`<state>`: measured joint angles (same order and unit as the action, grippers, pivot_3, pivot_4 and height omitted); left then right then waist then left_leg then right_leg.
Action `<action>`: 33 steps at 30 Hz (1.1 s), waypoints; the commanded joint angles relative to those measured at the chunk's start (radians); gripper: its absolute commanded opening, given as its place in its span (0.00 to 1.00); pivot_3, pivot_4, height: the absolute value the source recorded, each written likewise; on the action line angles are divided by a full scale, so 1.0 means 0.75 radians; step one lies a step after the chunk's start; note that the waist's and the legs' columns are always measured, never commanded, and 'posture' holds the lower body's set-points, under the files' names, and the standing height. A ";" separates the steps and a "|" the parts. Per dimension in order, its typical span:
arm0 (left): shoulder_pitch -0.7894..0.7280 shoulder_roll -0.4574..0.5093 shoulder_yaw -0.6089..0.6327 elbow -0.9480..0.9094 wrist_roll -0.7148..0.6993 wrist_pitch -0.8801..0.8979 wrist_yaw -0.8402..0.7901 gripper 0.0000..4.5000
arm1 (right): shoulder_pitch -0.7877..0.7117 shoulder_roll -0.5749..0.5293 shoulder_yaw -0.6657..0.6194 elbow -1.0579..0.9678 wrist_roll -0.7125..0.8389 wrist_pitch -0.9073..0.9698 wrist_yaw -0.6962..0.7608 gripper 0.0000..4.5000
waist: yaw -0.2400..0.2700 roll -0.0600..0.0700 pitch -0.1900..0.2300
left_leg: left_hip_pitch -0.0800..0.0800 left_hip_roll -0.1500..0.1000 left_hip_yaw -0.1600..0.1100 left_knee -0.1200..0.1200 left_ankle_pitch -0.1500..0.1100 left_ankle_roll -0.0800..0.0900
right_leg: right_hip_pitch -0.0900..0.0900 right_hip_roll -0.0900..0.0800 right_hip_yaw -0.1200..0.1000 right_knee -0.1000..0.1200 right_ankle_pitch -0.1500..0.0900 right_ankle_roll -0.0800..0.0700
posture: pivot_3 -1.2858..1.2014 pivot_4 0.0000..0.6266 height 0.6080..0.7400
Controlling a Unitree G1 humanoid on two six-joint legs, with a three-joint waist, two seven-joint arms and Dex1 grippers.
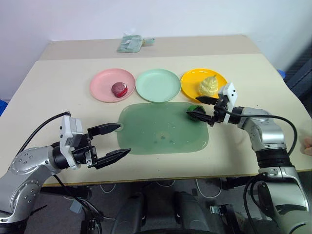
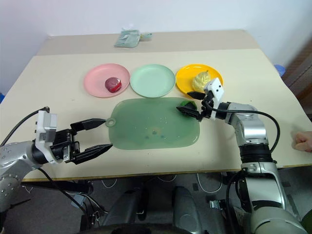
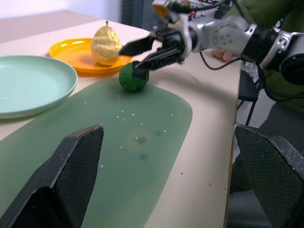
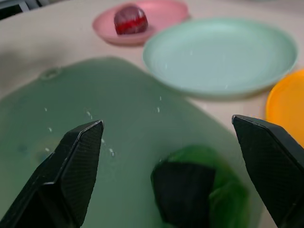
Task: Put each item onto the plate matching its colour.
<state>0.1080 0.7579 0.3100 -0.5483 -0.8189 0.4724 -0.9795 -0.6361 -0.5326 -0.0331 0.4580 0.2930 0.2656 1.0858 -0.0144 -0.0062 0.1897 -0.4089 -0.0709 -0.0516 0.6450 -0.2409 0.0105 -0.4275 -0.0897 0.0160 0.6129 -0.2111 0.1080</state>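
A reddish-purple fruit (image 1: 119,89) lies on the pink plate (image 1: 102,83). The pale-yellow pear (image 1: 208,86) stands on the orange-yellow plate (image 1: 192,80). Between them the mint green plate (image 1: 158,85) holds nothing. The dark green lump (image 1: 195,110) rests on the far right corner of the green mat (image 1: 163,129). My right gripper (image 1: 193,106) is open, with its fingertips right at the lump; in the left wrist view one finger (image 3: 154,58) seems to touch the lump (image 3: 132,77). My left gripper (image 1: 123,140) hangs open and holds nothing, near the mat's left edge.
A folded greenish cloth (image 1: 129,44) lies at the table's far edge. A person's hand (image 2: 303,141) rests at the table's right edge. The table's front edge runs just below both arms.
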 commanded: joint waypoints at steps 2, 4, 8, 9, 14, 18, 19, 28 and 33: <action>0.038 0.008 0.080 -0.066 -0.029 -0.014 0.013 1.00 | -0.101 0.003 0.031 0.218 -0.073 -0.153 0.026 0.98 | 0.001 0.000 0.000 | 0.000 0.000 0.000 0.000 0.000 0.000 | 0.000 0.000 0.000 0.000 0.000 0.000 | 0.52 0.24 1.00; 0.065 0.007 0.099 -0.090 -0.033 -0.011 0.018 1.00 | -0.152 0.009 0.044 0.333 -0.108 -0.214 0.023 0.94 | -0.001 0.000 0.000 | 0.000 0.000 0.000 0.000 0.000 0.000 | 0.000 0.000 0.000 0.000 0.000 0.000 | 0.52 0.24 1.00; 0.116 0.001 0.136 -0.140 -0.053 0.001 0.056 1.00 | -0.239 0.033 0.049 0.447 -0.139 -0.306 0.021 0.57 | -0.002 0.000 0.000 | 0.000 0.000 0.000 0.000 0.000 0.000 | 0.000 0.000 0.000 0.000 0.000 0.000 | 0.52 0.24 1.00; 0.127 0.000 0.142 -0.147 -0.056 0.002 0.062 1.00 | -0.254 0.040 0.047 0.456 -0.142 -0.325 0.013 0.47 | -0.003 0.000 0.000 | 0.000 0.000 0.000 0.000 0.000 0.000 | 0.000 0.000 0.000 0.000 0.000 0.000 | 0.52 0.24 1.00; 0.166 -0.014 0.158 -0.183 -0.073 0.001 0.116 1.00 | -0.355 0.143 0.019 0.447 -0.124 -0.394 -0.053 0.47 | -0.006 0.000 0.000 | 0.000 0.000 0.000 -0.001 0.000 0.000 | -0.001 0.001 0.000 0.000 0.000 0.000 | 0.52 0.24 1.00; 0.178 -0.035 0.157 -0.217 -0.078 0.001 0.172 1.00 | -0.539 0.285 0.004 0.658 -0.173 -0.511 -0.262 0.47 | -0.009 0.000 0.000 | 0.000 0.000 0.000 -0.001 0.000 -0.001 | -0.001 0.002 0.000 0.001 0.000 0.000 | 0.52 0.24 1.00; 0.183 -0.041 0.159 -0.229 -0.079 0.001 0.192 1.00 | -0.591 0.319 0.015 0.740 -0.206 -0.553 -0.329 0.47 | -0.009 0.000 0.000 | 0.000 0.000 0.000 -0.001 0.000 -0.001 | -0.001 0.003 0.000 0.001 0.000 0.000 | 0.52 0.24 1.00; 0.238 -0.099 0.185 -0.308 -0.035 -0.013 0.367 1.00 | -0.851 0.500 -0.013 1.106 -0.303 -0.677 -0.706 0.91 | -0.005 0.000 0.000 | 0.000 -0.001 -0.002 -0.003 0.001 -0.002 | -0.002 0.003 0.000 0.001 0.000 0.000 | 0.52 0.24 1.00; 0.245 -0.149 0.142 -0.316 0.157 -0.058 0.514 1.00 | -0.897 0.477 -0.032 1.095 -0.317 -0.747 -0.682 0.98 | -0.013 0.000 0.000 | 0.000 -0.001 -0.002 -0.005 0.001 -0.003 | -0.003 0.004 0.000 0.001 0.000 0.000 | 0.52 0.24 1.00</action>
<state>0.2979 0.6525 0.4163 -0.7608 -0.7556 0.4633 -0.6276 -1.2658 -0.1612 -0.0359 1.3102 0.0499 -0.2564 0.5493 -0.0239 -0.0059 0.1899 -0.4087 -0.0716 -0.0530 0.6405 -0.2395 0.0077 -0.4301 -0.0867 0.0155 0.6139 -0.2109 0.1080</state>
